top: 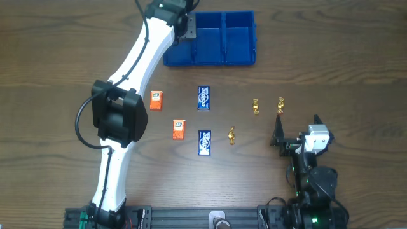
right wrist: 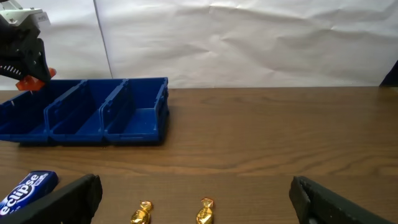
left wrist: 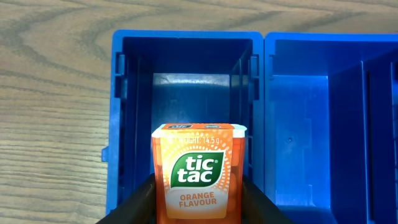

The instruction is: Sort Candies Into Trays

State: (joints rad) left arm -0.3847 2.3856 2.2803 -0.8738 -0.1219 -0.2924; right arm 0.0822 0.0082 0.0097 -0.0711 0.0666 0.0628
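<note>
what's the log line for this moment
left end effector: shut on orange box, above left-end compartment of blue tray | right end effector: open, near gold candies

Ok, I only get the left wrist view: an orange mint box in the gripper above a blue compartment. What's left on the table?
Observer: Two more orange mint boxes, two blue candy packs and three gold-wrapped candies, all outside the tray.
Operator: And the right arm?
Observer: The right gripper sits open well above the table, beside the gold-wrapped candies.
Operator: How many compartments?
Observer: Three in a row; the left gripper is over the left-end one.
</note>
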